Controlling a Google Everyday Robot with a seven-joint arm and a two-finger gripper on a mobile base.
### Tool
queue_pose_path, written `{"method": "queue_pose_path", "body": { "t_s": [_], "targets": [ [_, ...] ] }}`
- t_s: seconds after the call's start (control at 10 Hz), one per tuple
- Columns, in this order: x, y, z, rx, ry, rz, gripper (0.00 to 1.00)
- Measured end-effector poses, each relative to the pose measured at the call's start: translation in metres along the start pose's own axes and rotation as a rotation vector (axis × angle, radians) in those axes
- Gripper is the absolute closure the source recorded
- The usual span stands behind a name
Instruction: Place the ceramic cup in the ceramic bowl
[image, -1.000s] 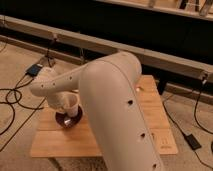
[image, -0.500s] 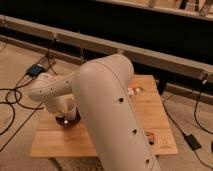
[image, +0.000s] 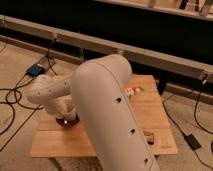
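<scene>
White robot arm bends low over a dark bowl near the left edge of a wooden surface.

The bulky white robot arm (image: 107, 107) folds across the light wooden slatted surface (image: 150, 112), its forearm reaching toward the left edge, where the gripper (image: 64, 111) hangs just above the shallow, dark purplish-brown glossy ceramic bowl (image: 67, 120). The gripper is about half open and still opening, but whether it has hold of anything cannot be told, for the arm hides most of it. A pale shape at the bowl, under the gripper, may be the small plain white ceramic cup (image: 66, 107), though it cannot be made out for certain. A small white-and-red object (image: 131, 91) lies near the surface's far edge, and a small dark object (image: 148, 136) near its near right corner. Black cables (image: 12, 97) trail over the floor (image: 20, 60) to the left.
</scene>
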Motion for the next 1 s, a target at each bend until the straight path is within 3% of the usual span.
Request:
{"method": "queue_pose_path", "body": {
  "t_s": [0.2,1.0],
  "targets": [
    [0.002,-0.001,-0.001,0.003,0.005,0.002,0.21],
    [0.010,-0.013,-0.021,0.018,-0.005,0.029,0.20]
  ]
}}
